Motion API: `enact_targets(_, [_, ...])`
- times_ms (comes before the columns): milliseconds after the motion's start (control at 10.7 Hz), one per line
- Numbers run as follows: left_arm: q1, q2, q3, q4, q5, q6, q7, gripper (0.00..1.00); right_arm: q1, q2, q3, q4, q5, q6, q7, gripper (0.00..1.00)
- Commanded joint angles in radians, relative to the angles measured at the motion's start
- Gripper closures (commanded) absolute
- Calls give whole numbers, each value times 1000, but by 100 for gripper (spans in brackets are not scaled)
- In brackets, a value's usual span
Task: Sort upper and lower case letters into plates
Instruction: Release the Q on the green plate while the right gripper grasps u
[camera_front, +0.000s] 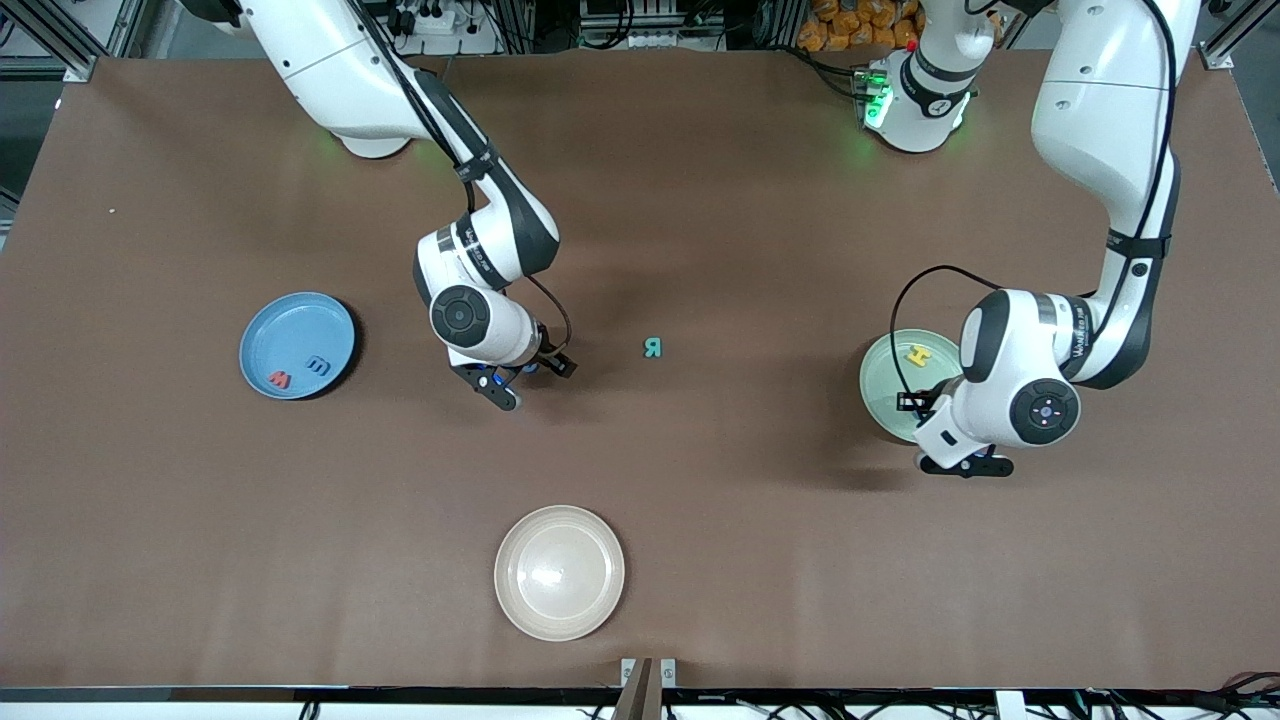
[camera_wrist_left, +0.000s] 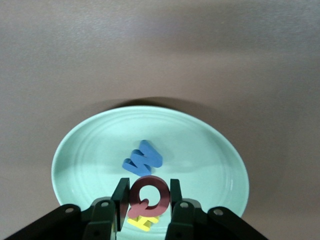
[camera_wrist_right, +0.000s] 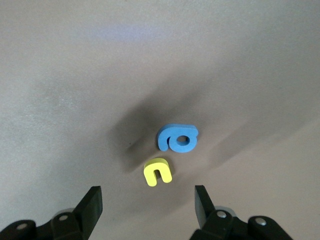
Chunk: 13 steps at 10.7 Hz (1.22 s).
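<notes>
Three plates sit on the brown table (camera_front: 700, 200): a cream one (camera_front: 559, 572) close to the edge nearest the front camera, empty and no part of the sorting, a light blue plate (camera_front: 298, 345) toward the right arm's end, and a mint green plate (camera_front: 905, 385) toward the left arm's end. In the blue plate lie a red letter (camera_front: 279, 379) and a dark blue letter (camera_front: 318, 366); in the green plate the left wrist view shows a blue W (camera_wrist_left: 142, 158) and a yellow letter (camera_wrist_left: 144, 220), the latter partly under the gripper. Over that plate hangs the left gripper (camera_wrist_left: 146, 200), its fingers pinching a red Q (camera_wrist_left: 146, 195) upright between them, so I judge that letter is about to be let go there. Out near the table's middle a teal R (camera_front: 654, 347) lies alone, untouched. Between it and the blue plate the right gripper (camera_wrist_right: 148, 205) hovers low over the table with its fingers spread wide. A small yellow n (camera_wrist_right: 158, 171) lies almost between the fingertips, just ahead of them, and a blue letter (camera_wrist_right: 178, 138) lies just past it, near but not touching. Going by the views, the n is the nearer target; its short, squat shape would fit the gap, though the blue one beside it could get nudged.
</notes>
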Motion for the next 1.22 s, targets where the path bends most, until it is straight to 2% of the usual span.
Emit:
enact_targets(0, [15, -25, -12, -41, -15, 21, 26, 100, 28, 18, -13, -9, -24, 36, 23, 19])
enact_targets(94, [13, -24, -12, -41, -17, 21, 18, 96, 32, 23, -14, -11, -29, 36, 23, 19])
enact_targets(187, [13, -16, -10, -41, -19, 21, 10, 72, 36, 24, -14, -11, -53, 37, 23, 19])
enact_targets(375, [13, -16, -10, -41, -19, 20, 7, 19, 36, 37, -13, -11, -89, 40, 23, 22])
enact_targets(468, [13, -16, -10, -38, -19, 20, 9, 0, 33, 37, -13, -11, -89, 39, 23, 25])
enact_targets(749, [13, -21, -9, -31, -16, 9, 26, 0, 33, 37, -13, -11, -89, 37, 23, 53])
enact_targets(1124, [-18, -35, -10, 5, -3, -5, 16, 0, 35, 35, -13, -11, -89, 37, 23, 79])
